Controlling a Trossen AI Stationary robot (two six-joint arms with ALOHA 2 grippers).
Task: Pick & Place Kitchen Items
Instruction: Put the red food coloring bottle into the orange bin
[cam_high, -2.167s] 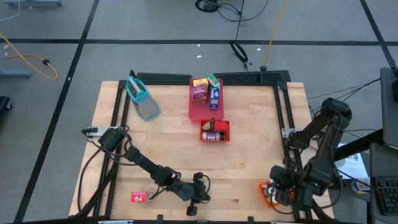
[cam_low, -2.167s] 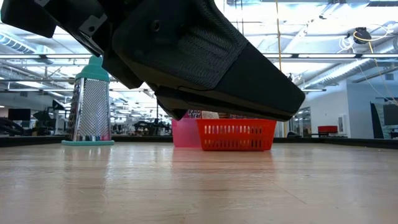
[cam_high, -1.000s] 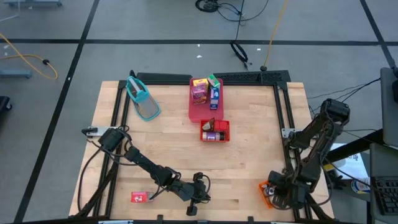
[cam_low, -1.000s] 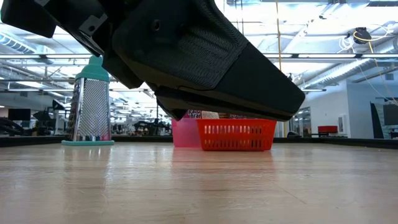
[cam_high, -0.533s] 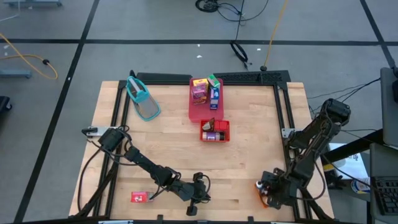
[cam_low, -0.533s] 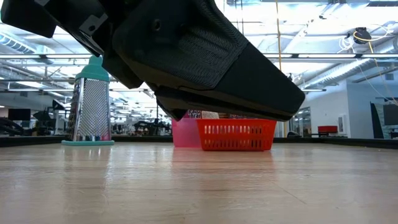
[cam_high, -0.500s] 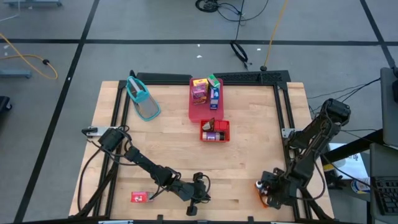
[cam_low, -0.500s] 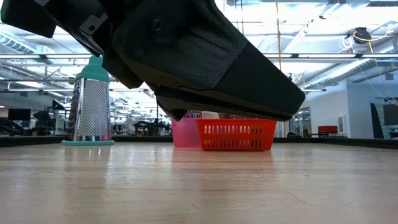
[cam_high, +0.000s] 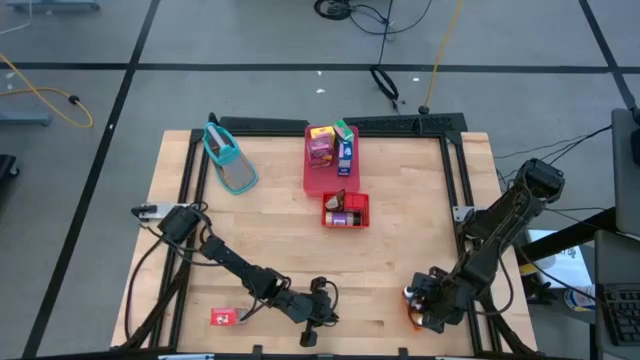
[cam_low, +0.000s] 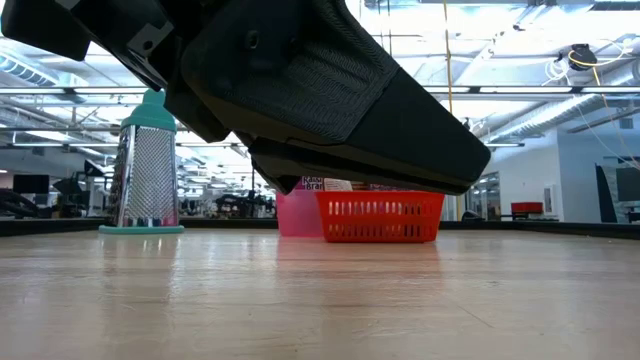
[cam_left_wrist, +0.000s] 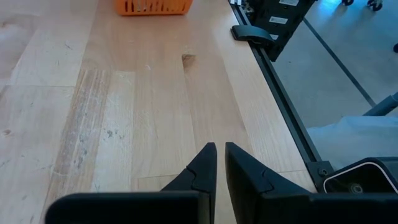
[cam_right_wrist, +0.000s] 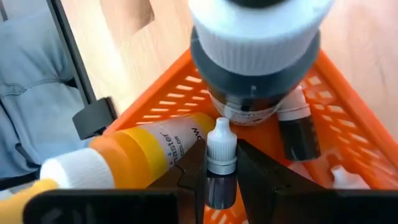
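**A:** Desk (cam_high: 400, 240) contents, itemised from the far edge?

**B:** Grater (cam_high: 230, 158), teal-handled, standing upright near the far left corner. Pink tray (cam_high: 318, 178) at the middle of the far edge, carrying a yellow and purple carton (cam_high: 321, 145) and, just beside it, a green and blue carton (cam_high: 345, 143). Red basket (cam_high: 346, 211) touching the tray's near end, with small items inside, too small to name.

**A:** Near edge?

**B:** Red packet (cam_high: 223, 317), flat, near the near left corner. Orange bin (cam_right_wrist: 348, 112) at the near right corner, mostly covered by the right arm from above.

**A:** Bin contents?

**B:** One large jar with a white cap (cam_right_wrist: 258, 46); one yellow bottle with a white cap (cam_right_wrist: 134, 152), lying on its side; one dark vial (cam_right_wrist: 298, 134); and one small dropper bottle with a white tip (cam_right_wrist: 221, 163).

**A:** Right gripper?

**B:** Right gripper (cam_right_wrist: 221, 169), over the bin at the near right corner, fingers closed on the neck of the small dropper bottle. The bottle sits between them, down among the other items.

**A:** Left gripper?

**B:** Left gripper (cam_left_wrist: 219, 160), low over bare wood at the middle of the near edge, fingers drawn nearly together with nothing between them. The orange bin shows farther along the desk in its view (cam_left_wrist: 152, 7).
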